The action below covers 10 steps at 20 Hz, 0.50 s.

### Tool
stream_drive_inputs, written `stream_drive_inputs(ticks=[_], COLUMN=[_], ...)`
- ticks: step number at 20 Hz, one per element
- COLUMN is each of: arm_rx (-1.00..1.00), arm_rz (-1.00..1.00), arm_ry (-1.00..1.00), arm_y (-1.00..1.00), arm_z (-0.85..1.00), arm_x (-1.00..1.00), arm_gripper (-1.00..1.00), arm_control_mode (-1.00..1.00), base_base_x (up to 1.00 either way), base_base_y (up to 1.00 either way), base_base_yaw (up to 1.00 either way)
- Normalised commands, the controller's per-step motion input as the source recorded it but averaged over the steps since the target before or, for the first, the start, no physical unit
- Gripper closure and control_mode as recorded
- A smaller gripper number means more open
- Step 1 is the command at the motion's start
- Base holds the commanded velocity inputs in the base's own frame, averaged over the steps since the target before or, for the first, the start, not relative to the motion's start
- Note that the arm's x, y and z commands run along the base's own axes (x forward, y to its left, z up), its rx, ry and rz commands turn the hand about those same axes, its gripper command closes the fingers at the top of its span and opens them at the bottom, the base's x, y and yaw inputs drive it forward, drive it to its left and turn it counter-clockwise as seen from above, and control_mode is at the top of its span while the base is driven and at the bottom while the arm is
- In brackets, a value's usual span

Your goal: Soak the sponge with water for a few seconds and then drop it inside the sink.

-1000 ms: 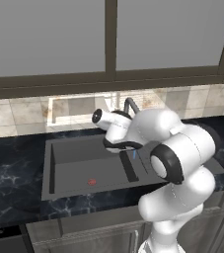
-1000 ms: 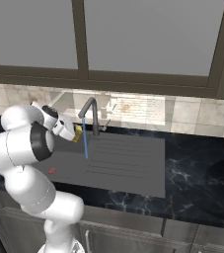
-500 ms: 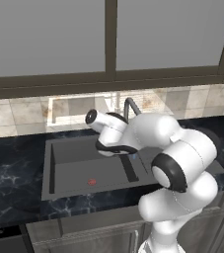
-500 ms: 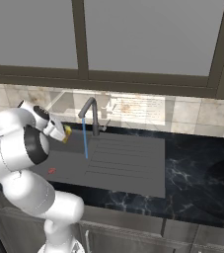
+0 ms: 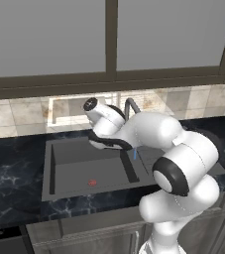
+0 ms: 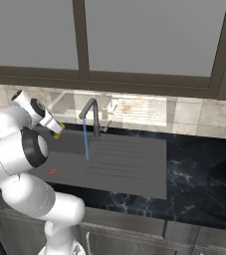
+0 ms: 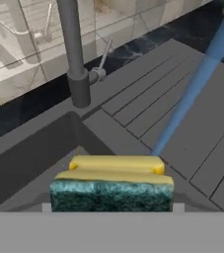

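Note:
The sponge point(image 7: 111, 184), yellow with a green scouring layer, sits clamped in my gripper point(image 7: 111, 200), which is shut on it. In the right base view the gripper point(image 6: 56, 128) holds the sponge point(image 6: 59, 132) above the left part of the sink point(image 6: 67, 157), left of the water point(image 6: 86, 140). The thin blue stream falls from the dark faucet point(image 6: 91, 113) and lands near the edge of the ribbed drainboard point(image 6: 127, 164). In the hand view the water point(image 7: 192, 89) runs just beyond and to the right of the sponge, apart from it. The red drain mark point(image 5: 92, 182) lies on the basin floor point(image 5: 74, 171).
Marbled black countertop point(image 6: 199, 169) surrounds the sink on both sides. A tiled backsplash point(image 5: 20, 116) and a window stand behind the faucet point(image 5: 129, 106). My white arm point(image 5: 153, 131) crosses above the drainboard, and the faucet post point(image 7: 74, 54) rises close ahead of the hand.
The gripper has carried the sponge leftward, away from the water stream and over the basin. The water keeps running.

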Motion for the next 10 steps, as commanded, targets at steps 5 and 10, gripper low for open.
stream_drive_inputs(ticks=[5,10], arm_rx=[0.03,0.05], arm_rz=[0.28,0.31], arm_ry=[0.22,0.17], arm_y=[0.01,0.05], arm_z=[0.06,0.00], arm_x=[0.02,0.00], arm_gripper=[1.00,1.00], arm_control_mode=[-1.00,-1.00], base_base_x=[0.00,0.00], base_base_y=[0.00,0.00], base_base_yaw=[0.00,0.00])
